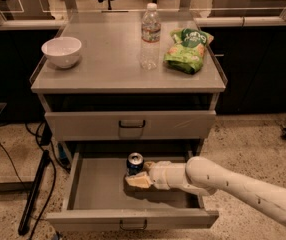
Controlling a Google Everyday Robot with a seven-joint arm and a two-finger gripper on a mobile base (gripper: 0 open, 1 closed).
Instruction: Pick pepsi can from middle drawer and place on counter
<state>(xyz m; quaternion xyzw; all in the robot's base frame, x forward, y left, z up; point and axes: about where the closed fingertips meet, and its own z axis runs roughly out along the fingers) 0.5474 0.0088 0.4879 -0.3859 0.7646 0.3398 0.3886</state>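
Observation:
The pepsi can, dark blue with a silver top, is held upright in the open middle drawer, near its back centre. My gripper reaches into the drawer from the right on a white arm. It is closed on the can, low over the drawer floor. Its near finger lies just in front of the can and the far finger sits right of the can. The can is lifted. The counter is the grey cabinet top above.
On the counter stand a white bowl at the left, a clear water bottle in the middle and a green snack bag at the right. The upper drawer is shut. Cables and a black stand lie at the left.

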